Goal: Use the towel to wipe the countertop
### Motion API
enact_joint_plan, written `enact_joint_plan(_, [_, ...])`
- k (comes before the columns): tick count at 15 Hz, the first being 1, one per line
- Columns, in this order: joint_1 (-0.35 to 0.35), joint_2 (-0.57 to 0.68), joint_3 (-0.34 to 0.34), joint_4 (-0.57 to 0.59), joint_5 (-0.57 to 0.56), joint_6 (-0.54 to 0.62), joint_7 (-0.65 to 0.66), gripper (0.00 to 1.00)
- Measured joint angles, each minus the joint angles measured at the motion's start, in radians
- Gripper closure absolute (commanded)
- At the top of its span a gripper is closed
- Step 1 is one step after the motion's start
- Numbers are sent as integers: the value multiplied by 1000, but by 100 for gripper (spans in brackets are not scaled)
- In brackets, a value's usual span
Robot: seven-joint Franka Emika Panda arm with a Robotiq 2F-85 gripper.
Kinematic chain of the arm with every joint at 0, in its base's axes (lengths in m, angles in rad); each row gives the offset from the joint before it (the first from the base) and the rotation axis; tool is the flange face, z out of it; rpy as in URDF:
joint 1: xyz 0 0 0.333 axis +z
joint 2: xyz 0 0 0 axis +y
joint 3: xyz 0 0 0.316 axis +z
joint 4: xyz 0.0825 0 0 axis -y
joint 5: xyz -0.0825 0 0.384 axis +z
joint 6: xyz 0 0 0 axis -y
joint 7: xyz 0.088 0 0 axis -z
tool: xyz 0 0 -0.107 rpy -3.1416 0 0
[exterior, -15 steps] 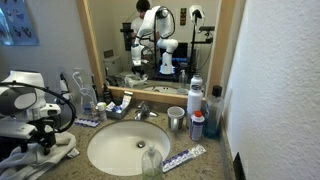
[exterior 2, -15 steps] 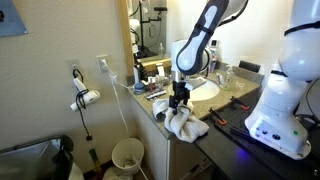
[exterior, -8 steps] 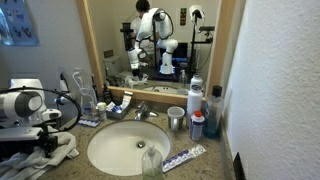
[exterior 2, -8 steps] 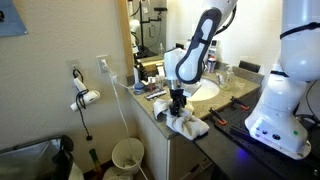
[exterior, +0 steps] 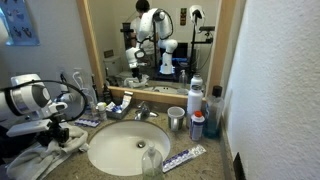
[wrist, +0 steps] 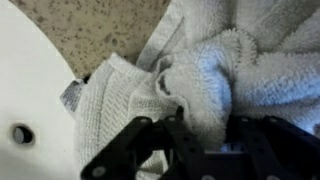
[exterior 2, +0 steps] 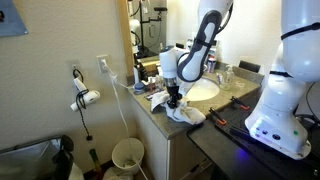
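The gripper (wrist: pixel 205 130) is pinching a bunched white towel (wrist: pixel 200 75) against the speckled countertop (wrist: pixel 100 25) just left of the sink (exterior: pixel 125 150), so wiping seems underway, with much of the counter likely remaining.

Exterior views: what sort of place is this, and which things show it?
Most likely a bathroom, perhaps a hotel's: an oval white sink set in a speckled countertop, a wide framed mirror above it, and a wall-mounted hair dryer beside the counter.
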Motion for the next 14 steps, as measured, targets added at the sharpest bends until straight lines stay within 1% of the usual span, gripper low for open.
enact_joint_plan(1, [2, 11, -14, 17, -21, 0, 14, 94])
enact_joint_plan(3, [2, 32, -17, 45, -22, 0, 20, 94])
enact_joint_plan(6, [-19, 53, 20, 77, 33, 4, -33, 94])
enact_joint_plan(9, [-64, 85, 95, 121, 139, 38, -154, 94])
enact_joint_plan(11, [-110, 111, 172, 146, 235, 62, -264, 94])
enact_joint_plan(13, [-162, 127, 245, 155, 324, 59, -366, 94])
enact_joint_plan(14, [-183, 130, 268, 155, 359, 44, -400, 94])
